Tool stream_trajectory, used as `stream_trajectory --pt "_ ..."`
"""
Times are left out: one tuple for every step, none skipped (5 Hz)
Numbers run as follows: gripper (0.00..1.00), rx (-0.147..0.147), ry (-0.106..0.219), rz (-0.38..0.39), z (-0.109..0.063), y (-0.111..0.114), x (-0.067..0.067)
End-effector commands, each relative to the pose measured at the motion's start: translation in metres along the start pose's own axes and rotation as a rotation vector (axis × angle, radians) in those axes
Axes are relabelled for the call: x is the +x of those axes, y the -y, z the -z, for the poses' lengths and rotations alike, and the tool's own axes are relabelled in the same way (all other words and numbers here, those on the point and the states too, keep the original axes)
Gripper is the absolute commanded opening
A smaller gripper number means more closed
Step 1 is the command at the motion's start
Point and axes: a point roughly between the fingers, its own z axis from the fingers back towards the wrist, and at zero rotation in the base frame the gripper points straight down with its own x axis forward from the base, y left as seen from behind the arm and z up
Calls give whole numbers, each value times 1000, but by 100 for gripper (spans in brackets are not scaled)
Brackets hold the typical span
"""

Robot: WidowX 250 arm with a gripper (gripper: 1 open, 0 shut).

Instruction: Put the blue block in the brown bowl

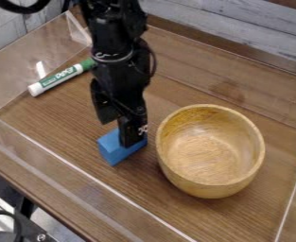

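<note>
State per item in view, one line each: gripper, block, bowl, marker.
black robot gripper: open, fingers down at the block
small bright-blue rectangular block: on the table, beside the bowl, not in it
round light-brown wooden bowl: upright, empty
green-and-white marker: lying on its side

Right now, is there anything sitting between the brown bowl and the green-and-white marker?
Yes: in the camera view, the black gripper is between the bowl and marker.
</note>
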Motion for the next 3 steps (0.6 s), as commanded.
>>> stream_trajectory --pt "100 12 38 -5 -3 -5 3" --pt "100 8 43 -8 1 -6 2" --pt "100 4 49 -9 5 -8 1"
